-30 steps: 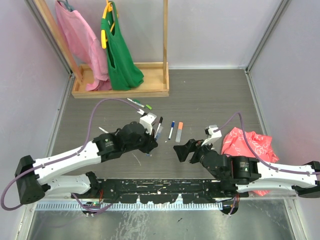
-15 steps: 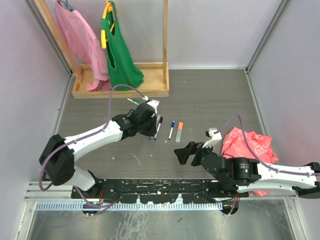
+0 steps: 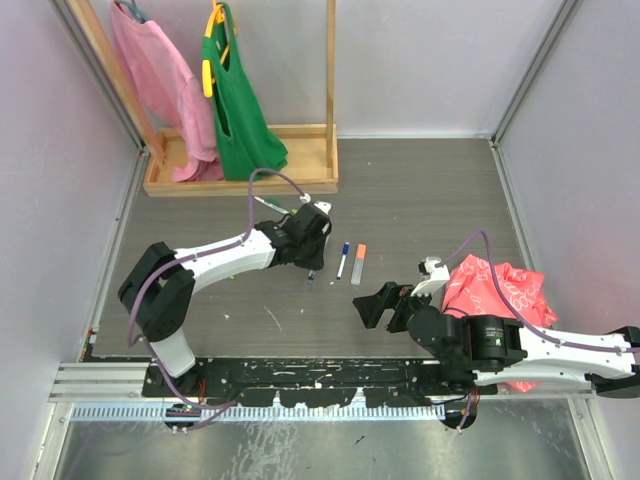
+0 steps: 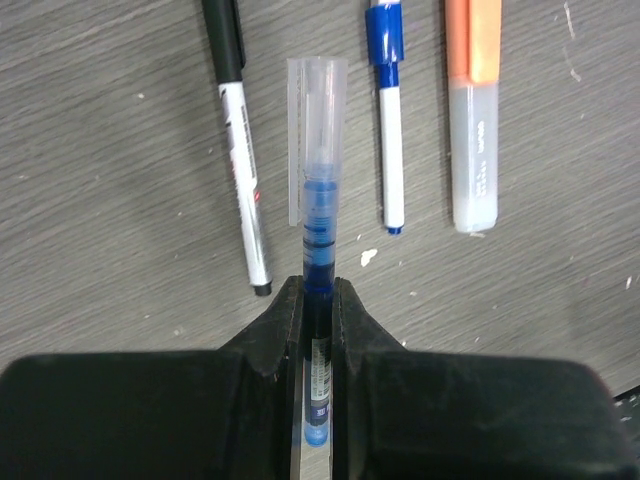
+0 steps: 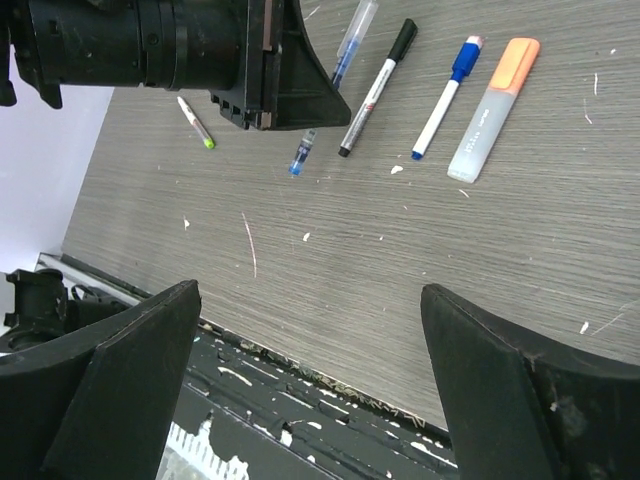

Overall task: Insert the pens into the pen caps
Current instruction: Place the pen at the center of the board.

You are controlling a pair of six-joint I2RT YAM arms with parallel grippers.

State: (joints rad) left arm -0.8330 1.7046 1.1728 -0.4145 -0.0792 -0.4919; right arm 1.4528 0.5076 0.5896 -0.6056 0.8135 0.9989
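My left gripper [image 3: 311, 262] [image 4: 317, 300] is shut on a blue pen [image 4: 318, 260] and holds it low over the table. The pen's far end sits inside a clear cap [image 4: 317, 110]. Beside it lie a black-capped pen [image 4: 240, 140], a blue-capped pen [image 4: 388, 120] [image 3: 343, 260] and an orange highlighter [image 4: 472, 110] [image 3: 358, 264]. Two green-ended pens [image 3: 278, 208] lie farther back. My right gripper [image 3: 375, 305] [image 5: 320, 400] is open and empty over the near table, apart from the pens. Loose green caps lie near the rack.
A wooden rack [image 3: 240, 178] with pink and green garments stands at the back left. A red patterned bag [image 3: 500, 290] lies by the right arm. Small white scraps [image 5: 248, 245] dot the table. A black rail [image 3: 320, 375] runs along the near edge.
My left gripper has carried the blue pen away from me and a little right, up to the row of pens, the arm stretching out. The right gripper has shifted slightly right.
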